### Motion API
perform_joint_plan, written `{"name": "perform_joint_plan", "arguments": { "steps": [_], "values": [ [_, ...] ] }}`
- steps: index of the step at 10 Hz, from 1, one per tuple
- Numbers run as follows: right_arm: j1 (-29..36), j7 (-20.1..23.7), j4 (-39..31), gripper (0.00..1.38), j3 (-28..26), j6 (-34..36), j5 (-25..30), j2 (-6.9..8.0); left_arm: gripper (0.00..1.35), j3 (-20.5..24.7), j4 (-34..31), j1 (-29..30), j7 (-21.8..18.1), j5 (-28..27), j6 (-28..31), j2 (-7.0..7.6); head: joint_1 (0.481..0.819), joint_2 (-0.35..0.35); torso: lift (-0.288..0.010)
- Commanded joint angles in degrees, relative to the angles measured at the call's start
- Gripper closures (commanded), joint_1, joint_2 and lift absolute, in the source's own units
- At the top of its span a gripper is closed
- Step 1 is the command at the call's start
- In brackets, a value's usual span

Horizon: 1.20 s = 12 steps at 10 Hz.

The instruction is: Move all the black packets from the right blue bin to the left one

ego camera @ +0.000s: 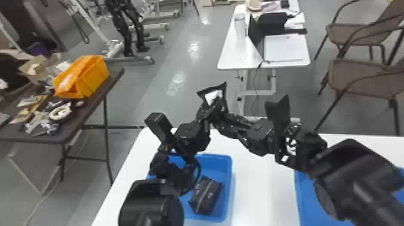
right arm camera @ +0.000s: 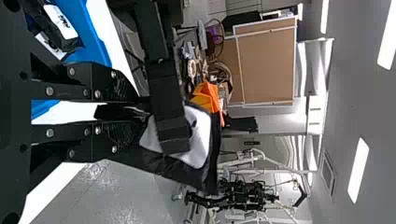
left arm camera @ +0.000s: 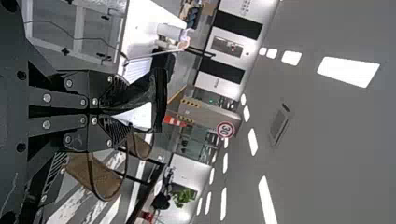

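Head view, left end effector point(ego camera: 209, 109) and right end effector point(ego camera: 221, 116) are gripping one black packet point(ego camera: 214, 95), second packet point(ego camera: 206, 196) lying in left bin point(ego camera: 227, 180)

An orange plastic bin point(ego camera: 95, 76) sits on a dark rectangular table point(ego camera: 81, 111), with a pale ring-shaped roll point(ego camera: 54, 115) nearer than the bin and an open brown cardboard box point(ego camera: 25, 70) just left of it. Well to the bin's right stand a white rectangular table point(ego camera: 228, 57) and, farther right, brown chairs with dark curved armrests point(ego camera: 360, 75).
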Motion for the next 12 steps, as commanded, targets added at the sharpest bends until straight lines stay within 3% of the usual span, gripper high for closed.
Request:
{"name": "perform_joint_plan", "arguments": {
  "steps": [1, 2, 3, 4, 5, 7, 8, 9, 10, 12],
  "values": [
    [3.7, 0.0, -1.62, 0.11, -5.24, -0.33, 1.54, 0.36, 1.23, 1.63, -0.25, 1.38, 0.87, -0.62, -2.94, -0.49, 0.695, 0.29, 0.0],
    [8.01, -0.08, -4.69, 0.05, -12.01, 0.64, 4.79, 1.15, 1.23, 5.14, -0.6, 3.13, 1.14, -4.4, -5.05, -1.72, 0.695, 0.29, 0.0],
    [13.11, -0.79, -6.89, 0.15, -19.48, 0.73, 4.26, 2.3, 1.23, 9.27, -0.6, 5.86, 1.84, -10.29, -6.72, -2.75, 0.695, 0.285, 0.0],
    [18.2, -3.25, -10.76, 0.2, -25.89, 0.9, 4.53, 3.35, 1.23, 12.44, -0.6, 9.11, 2.81, -14.42, -7.25, -2.75, 0.695, 0.277, 0.0],
    [22.51, -4.83, -14.98, 0.21, -30.2, 1.61, 5.23, 3.62, 1.23, 14.2, -0.69, 11.92, 3.25, -16.97, -7.25, -2.75, 0.695, 0.273, 0.0],
    [28.31, -4.92, -21.13, 0.21, -34.42, 4.33, 4.61, 2.47, 1.2, 14.72, -0.69, 14.91, 3.34, -18.55, -5.23, -2.75, 0.695, 0.241, 0.0],
    [30.51, -5.18, -23.15, 0.21, -35.39, 4.68, 4.44, 2.12, 0.71, 14.37, -0.78, 15.79, 3.34, -17.67, -6.54, -2.75, 0.695, 0.226, 0.0],
    [31.91, -6.06, -24.73, 0.22, -35.74, 4.6, 5.32, 2.21, 0.07, 13.49, -1.66, 16.32, 3.34, -18.11, -9.27, -2.75, 0.695, 0.213, 0.0],
    [33.23, -6.68, -25.96, 0.22, -36.09, 3.89, 6.64, 2.21, 0.0, 12.17, -4.38, 17.02, 3.25, -18.03, -8.57, -2.75, 0.695, 0.198, 0.0],
    [36.04, -6.94, -27.72, 0.22, -36.97, 2.75, 6.11, 2.47, 0.04, 8.92, -7.28, 20.45, 4.74, -14.6, -13.05, -2.75, 0.695, 0.167, 0.0]
  ]
}}
